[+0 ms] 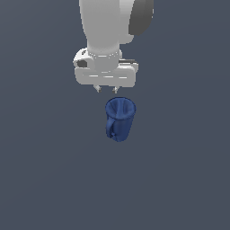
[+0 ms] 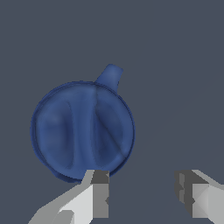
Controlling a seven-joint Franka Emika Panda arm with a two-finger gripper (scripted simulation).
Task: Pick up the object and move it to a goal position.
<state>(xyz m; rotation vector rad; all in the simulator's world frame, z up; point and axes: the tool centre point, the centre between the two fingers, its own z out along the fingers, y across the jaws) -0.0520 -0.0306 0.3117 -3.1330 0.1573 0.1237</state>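
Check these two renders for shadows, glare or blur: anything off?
Exterior view: flat even light, no cast shadow under the mug, no glare, edges slightly soft. Wrist view: mug interior looks streaky and mottled, no highlights; the claw fingers are crisp, cut by the frame edge.

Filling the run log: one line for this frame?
phase: approach | hand: open, empty, beside the mug's rim | matte dark blue tapered mug with loop handle: upright, ungrasped | goal: not visible
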